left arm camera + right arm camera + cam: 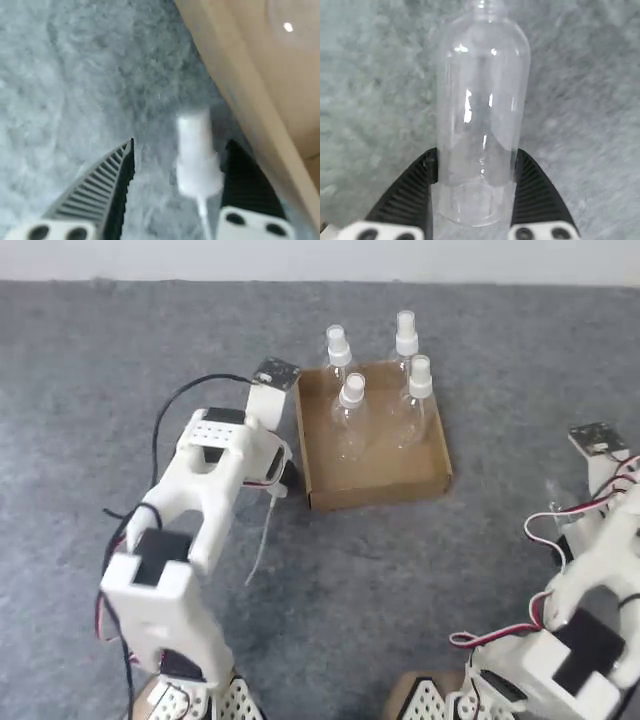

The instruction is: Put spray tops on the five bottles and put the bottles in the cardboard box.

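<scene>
Bottles [351, 410] with spray tops already on, four of them, stood at the cardboard box [375, 490], at least two plainly inside it. From where I stood, what counted was the gap between the last two parts.

The loose spray top [197, 165] seemed to lie on the grey counter [400, 590], just beside the box's 9 o'clock wall. The left hand [181, 143] sat over it with its fingers spread, one on either side. The top was close against one finger and clear of the other, so I'd call it straddled, not pinched. Its head pointed roughly to 12 o'clock, and the thin dip tube [262, 540] trailed off toward 7 o'clock.

The fifth bottle [482, 100], clear and with no top on, was pinched in the right hand [475, 152]. The fingers pressed its sides near the base, and the open neck pointed straight away from the hand. It lay flat, not upright.

The right arm [590, 570] was out at about 4 o'clock from the box, well apart from the top. To my eye the left hand was far the nearer to the top, so it would have to close on it. After that the tube would need lining up with that open neck.
</scene>
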`<state>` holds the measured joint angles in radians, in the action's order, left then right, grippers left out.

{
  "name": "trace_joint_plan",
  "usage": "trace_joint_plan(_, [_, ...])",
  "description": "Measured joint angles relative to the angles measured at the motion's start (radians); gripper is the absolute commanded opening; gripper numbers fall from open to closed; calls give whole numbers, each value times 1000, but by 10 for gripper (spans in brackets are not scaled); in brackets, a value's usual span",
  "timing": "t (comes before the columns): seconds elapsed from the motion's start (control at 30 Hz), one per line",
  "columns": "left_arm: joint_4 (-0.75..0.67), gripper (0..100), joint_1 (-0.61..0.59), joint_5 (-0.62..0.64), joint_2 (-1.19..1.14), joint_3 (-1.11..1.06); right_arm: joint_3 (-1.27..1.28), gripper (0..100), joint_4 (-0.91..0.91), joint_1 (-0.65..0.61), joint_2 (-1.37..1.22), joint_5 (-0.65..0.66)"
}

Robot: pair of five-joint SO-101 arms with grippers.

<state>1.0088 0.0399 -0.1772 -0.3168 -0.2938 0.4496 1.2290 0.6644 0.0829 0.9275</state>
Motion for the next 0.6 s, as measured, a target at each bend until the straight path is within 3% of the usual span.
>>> trace_joint_plan(0.3, [25, 62, -21, 0, -123, 150, 152, 6, -252, 0, 0, 0])
trace_joint_plan(0.4, [54, 15, -40, 2, -124, 153, 155, 6, -276, 0, 0, 0])
trace_joint_plan(0.6, [146, 10, -44, 2, -124, 169, 155, 6, -265, 0, 0, 0])
